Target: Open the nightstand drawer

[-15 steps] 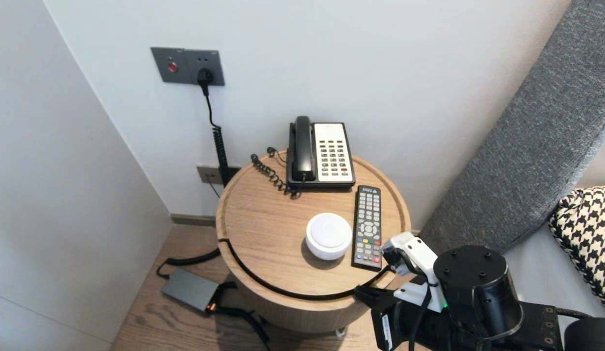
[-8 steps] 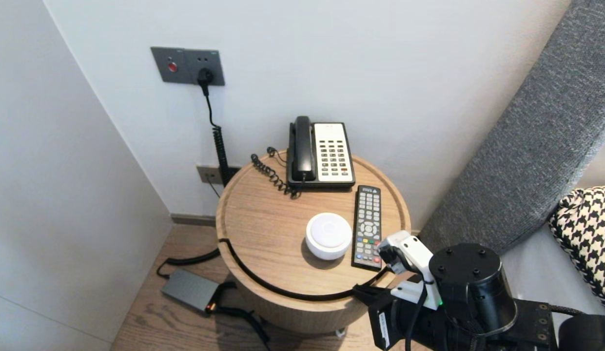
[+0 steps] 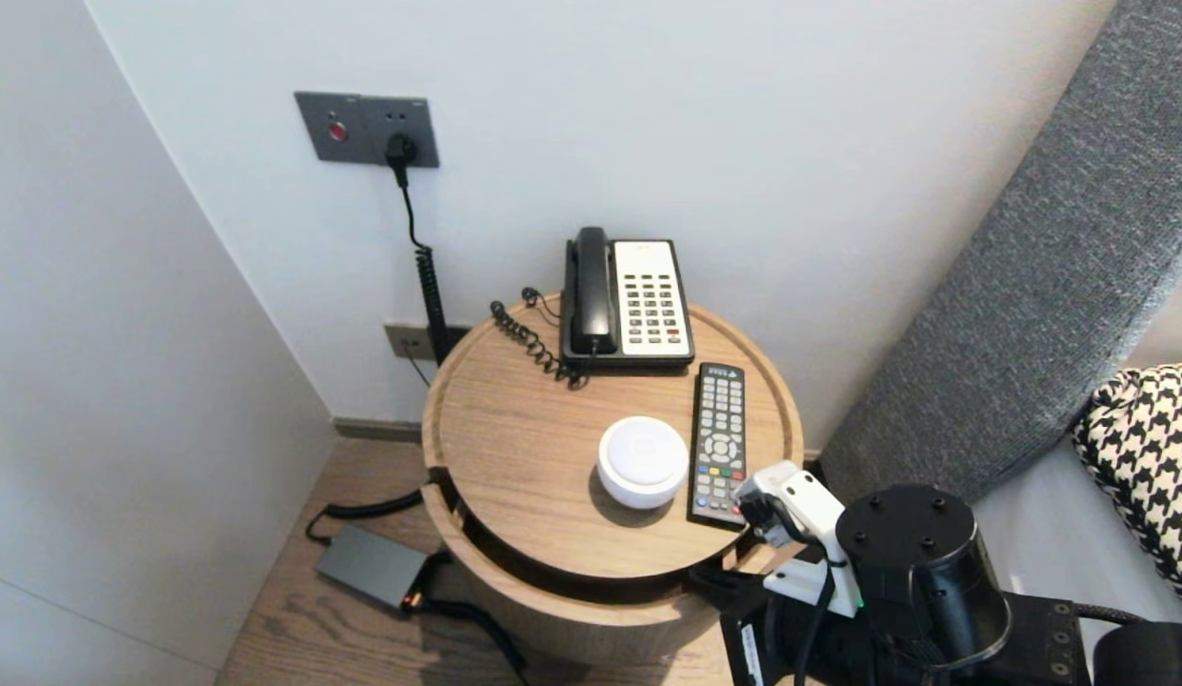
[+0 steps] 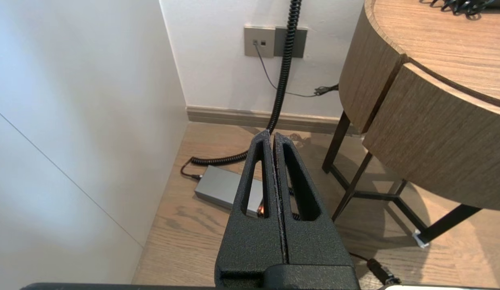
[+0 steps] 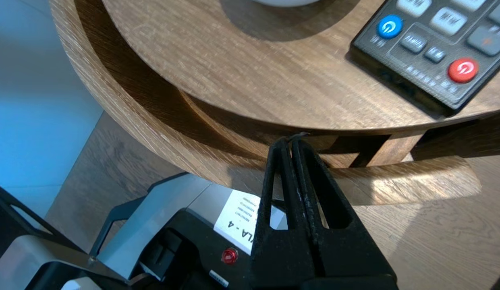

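A round wooden bedside table (image 3: 457,400) has a curved drawer (image 3: 552,610) standing a little way out, with a dark gap under the top. My right gripper (image 5: 292,140) is shut, its tips tucked in that gap just behind the drawer's front wall (image 5: 125,117) and below the table top (image 5: 241,80). In the head view the right gripper (image 3: 714,576) sits at the table's near right edge, mostly hidden by the wrist. My left gripper (image 4: 272,135) is shut and empty, hanging above the floor left of the table.
On the top lie a black remote (image 3: 719,443), a white round device (image 3: 642,461) and a desk phone (image 3: 629,303). A grey power brick (image 3: 371,567) and a coiled cable (image 4: 284,68) lie on the floor by the left wall. A grey headboard (image 3: 1038,286) stands right.
The drawer has slid out towards me, opening a dark gap under the table top. My right wrist has drawn back slightly with it. The left arm has not moved.
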You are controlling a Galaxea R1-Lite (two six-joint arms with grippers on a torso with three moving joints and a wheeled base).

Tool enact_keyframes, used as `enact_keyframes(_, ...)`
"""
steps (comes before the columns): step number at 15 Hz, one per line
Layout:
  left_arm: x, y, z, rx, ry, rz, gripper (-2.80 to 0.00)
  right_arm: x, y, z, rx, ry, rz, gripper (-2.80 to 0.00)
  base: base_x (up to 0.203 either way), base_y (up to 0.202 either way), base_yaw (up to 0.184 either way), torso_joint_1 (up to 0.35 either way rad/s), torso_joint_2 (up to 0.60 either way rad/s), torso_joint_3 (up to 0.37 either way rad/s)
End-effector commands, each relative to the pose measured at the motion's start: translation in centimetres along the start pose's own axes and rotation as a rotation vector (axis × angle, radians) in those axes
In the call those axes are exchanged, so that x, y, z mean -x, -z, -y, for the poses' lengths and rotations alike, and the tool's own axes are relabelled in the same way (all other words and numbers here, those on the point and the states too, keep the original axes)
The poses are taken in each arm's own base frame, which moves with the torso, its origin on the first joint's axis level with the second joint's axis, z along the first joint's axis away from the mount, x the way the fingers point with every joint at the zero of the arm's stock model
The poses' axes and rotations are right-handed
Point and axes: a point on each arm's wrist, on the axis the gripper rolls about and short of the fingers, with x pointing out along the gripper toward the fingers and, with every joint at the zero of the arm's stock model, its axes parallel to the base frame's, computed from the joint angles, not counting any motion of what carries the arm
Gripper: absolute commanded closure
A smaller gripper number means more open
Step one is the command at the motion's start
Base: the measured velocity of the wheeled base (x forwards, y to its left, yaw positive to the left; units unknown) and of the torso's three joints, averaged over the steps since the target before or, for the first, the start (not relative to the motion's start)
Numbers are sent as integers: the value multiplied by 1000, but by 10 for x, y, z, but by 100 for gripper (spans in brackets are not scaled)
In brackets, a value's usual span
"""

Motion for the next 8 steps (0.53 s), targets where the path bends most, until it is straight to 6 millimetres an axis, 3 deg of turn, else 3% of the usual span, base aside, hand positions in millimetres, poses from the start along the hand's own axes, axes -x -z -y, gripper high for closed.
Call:
enact_keyframes(1,0,3,0,0,-1,-7,0,0,1,-1,1,-3,0,0,0,0,0,0,0,0)
enact_keyframes(8,0,3,0,0,-2,-7,0,1,7,-5,14,-16,-33,0,0,0,0,0,0,0)
